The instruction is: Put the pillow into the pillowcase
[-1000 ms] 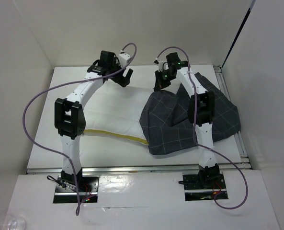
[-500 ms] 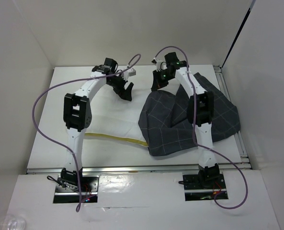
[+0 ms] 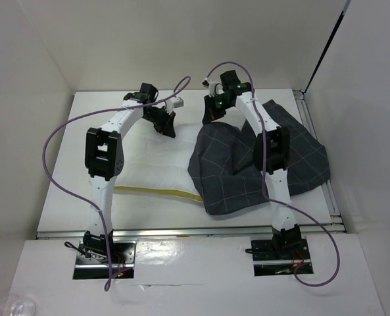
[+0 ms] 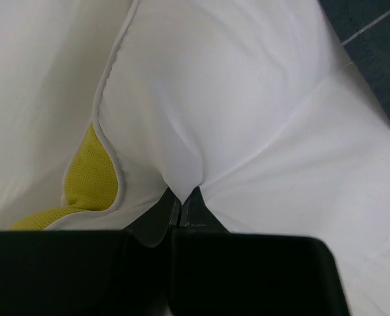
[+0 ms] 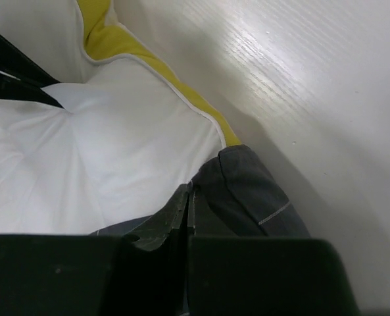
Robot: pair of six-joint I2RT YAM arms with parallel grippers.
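Note:
The white pillow (image 3: pixel 148 158) lies at the table's left middle, its yellow band (image 3: pixel 156 191) along the near edge. Its right end is under the dark checked pillowcase (image 3: pixel 273 164). My left gripper (image 3: pixel 167 126) is down on the pillow's far edge. In the left wrist view that gripper (image 4: pixel 181 197) is shut, pinching a fold of the pillow (image 4: pixel 247 112) beside the yellow band (image 4: pixel 91 179). My right gripper (image 3: pixel 211 117) holds up the pillowcase's far-left edge. Seen from the right wrist, this gripper (image 5: pixel 191 192) is shut on the grey hem of the pillowcase (image 5: pixel 247 191), over the pillow (image 5: pixel 116 151).
White walls close in the table at the back and on both sides. A metal rail (image 3: pixel 331 197) runs along the right edge and another along the near edge (image 3: pixel 181 232). Purple cables (image 3: pixel 56 131) loop off both arms.
My left gripper came down from above onto the pillow's far edge and shut on its fabric. The right gripper drew the pillowcase edge slightly leftward.

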